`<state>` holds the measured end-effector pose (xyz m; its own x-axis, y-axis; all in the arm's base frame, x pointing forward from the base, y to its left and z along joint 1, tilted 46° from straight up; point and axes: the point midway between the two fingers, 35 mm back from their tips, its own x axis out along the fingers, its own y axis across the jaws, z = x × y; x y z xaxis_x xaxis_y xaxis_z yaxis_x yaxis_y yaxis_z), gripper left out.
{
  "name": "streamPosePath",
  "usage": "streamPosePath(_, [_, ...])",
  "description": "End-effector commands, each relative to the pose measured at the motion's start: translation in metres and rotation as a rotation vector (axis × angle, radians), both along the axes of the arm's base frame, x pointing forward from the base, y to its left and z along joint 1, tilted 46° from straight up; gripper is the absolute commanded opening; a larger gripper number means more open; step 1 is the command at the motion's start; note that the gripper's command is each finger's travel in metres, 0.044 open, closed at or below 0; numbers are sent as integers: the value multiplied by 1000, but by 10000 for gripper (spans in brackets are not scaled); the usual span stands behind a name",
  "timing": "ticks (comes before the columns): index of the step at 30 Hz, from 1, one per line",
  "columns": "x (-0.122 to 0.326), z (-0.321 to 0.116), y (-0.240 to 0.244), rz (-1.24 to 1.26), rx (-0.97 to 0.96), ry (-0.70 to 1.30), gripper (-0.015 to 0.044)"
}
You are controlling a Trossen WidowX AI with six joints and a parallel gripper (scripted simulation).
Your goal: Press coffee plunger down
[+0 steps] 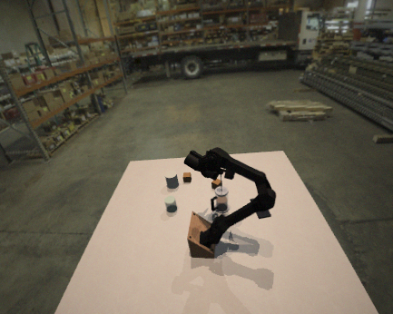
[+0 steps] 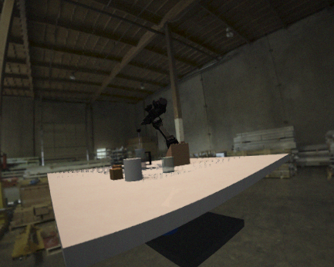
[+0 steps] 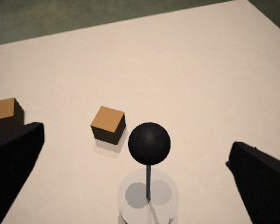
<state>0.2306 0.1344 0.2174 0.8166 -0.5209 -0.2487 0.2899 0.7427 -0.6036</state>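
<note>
In the wrist view, at the left edge sits one dark finger (image 3: 14,155) of the gripper (image 3: 142,165), its jaws spread wide with nothing between them. Just right of it, left of centre, lies an orange cube (image 3: 108,124). At centre the plunger knob (image 3: 149,143) stands raised on its rod above the glass press (image 3: 147,197) at bottom centre, apart from both fingers.

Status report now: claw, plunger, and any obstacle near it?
Claw open, empty, above the plunger knob. Plunger still up, press upright. Orange cube beside the press, not in the path.
</note>
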Motion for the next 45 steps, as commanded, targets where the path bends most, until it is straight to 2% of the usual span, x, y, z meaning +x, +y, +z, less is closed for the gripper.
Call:
streamPosePath(1, [-3,-19,-21,-2,-110,16,440])
streamPosePath(38, [29,-26,-45,-5,-117,12,440])
streamPosePath(45, [29,-26,-45,-5,-117,12,256])
